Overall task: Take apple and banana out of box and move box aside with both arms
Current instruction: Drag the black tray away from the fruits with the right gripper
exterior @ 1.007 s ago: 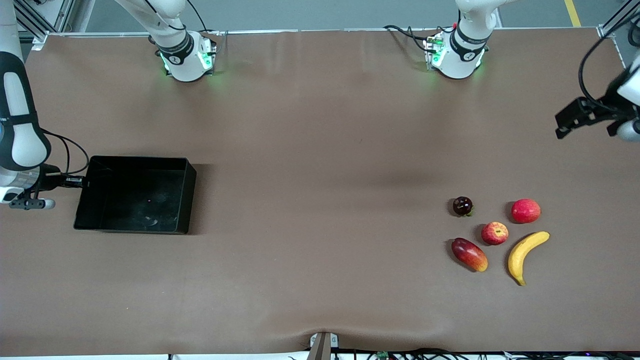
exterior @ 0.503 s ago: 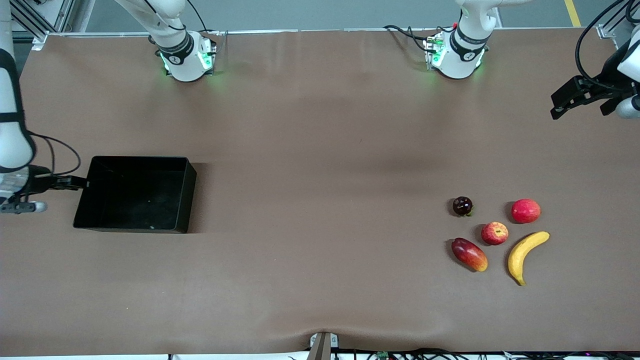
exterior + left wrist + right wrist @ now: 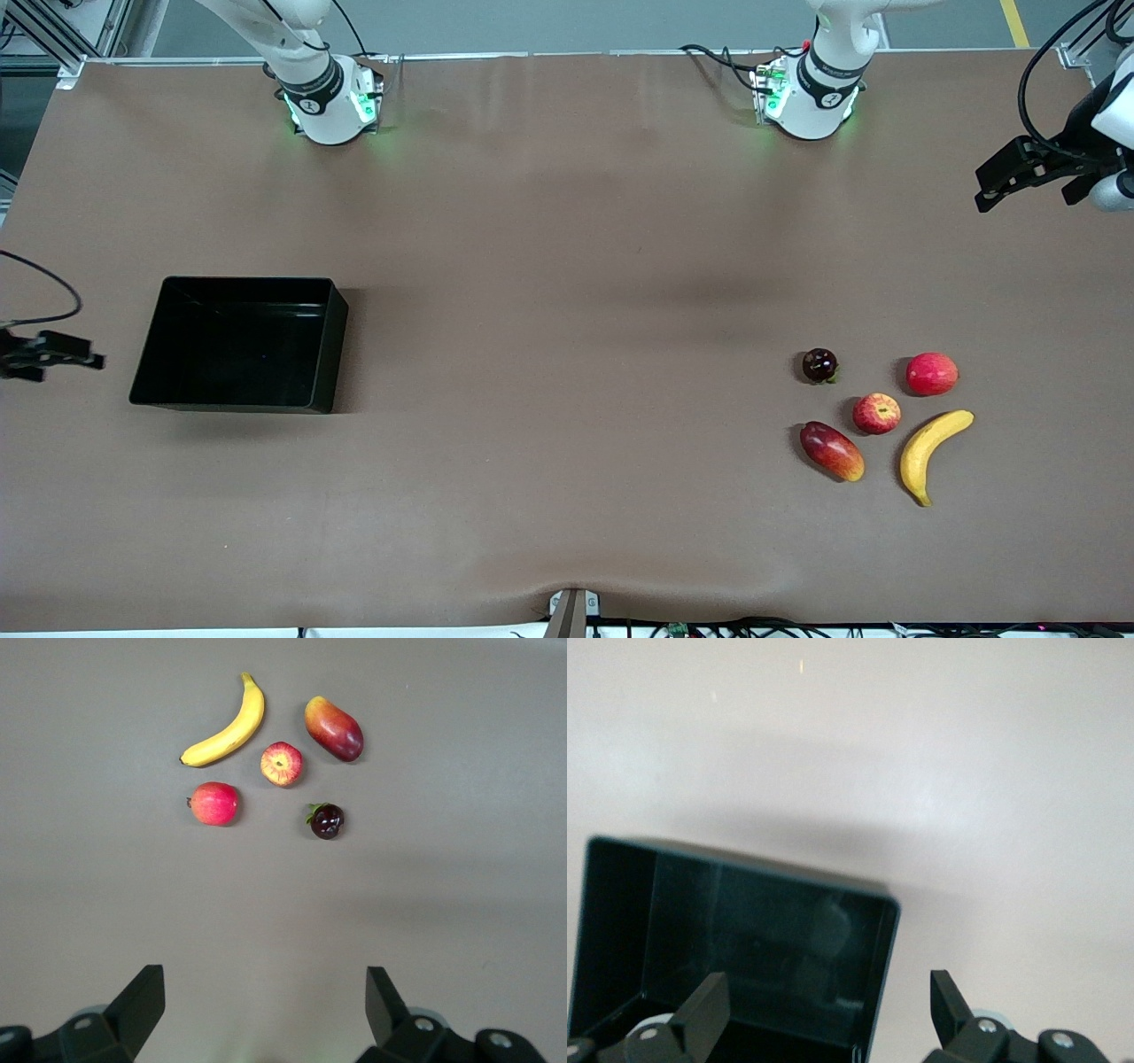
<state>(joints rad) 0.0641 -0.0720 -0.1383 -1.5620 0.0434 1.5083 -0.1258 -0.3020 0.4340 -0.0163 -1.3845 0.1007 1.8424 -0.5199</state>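
Note:
The black box [image 3: 323, 354] sits on the table toward the right arm's end, with nothing in it. My right gripper [image 3: 84, 356] hangs open beside the box's outer wall, apart from it. In the right wrist view the box [image 3: 771, 921] lies under the open right gripper [image 3: 824, 1010]. The banana [image 3: 930, 452] and the apple [image 3: 877, 413] lie toward the left arm's end. My left gripper [image 3: 983, 188] is raised and open over bare table. Its wrist view looks over the open left gripper [image 3: 264, 992] at the banana [image 3: 229, 726] and apple [image 3: 281, 763].
Around the apple lie a pinkish-red round fruit [image 3: 931, 373], a red-to-yellow mango [image 3: 831, 450] and a small dark fruit [image 3: 819, 364]. Both arm bases stand along the table edge farthest from the front camera. Brown table stretches between the box and the fruits.
My right gripper has opened, let go of the box's wall and drawn back toward the table's end. The box stayed put. The left gripper shifted slightly sideways, then held still.

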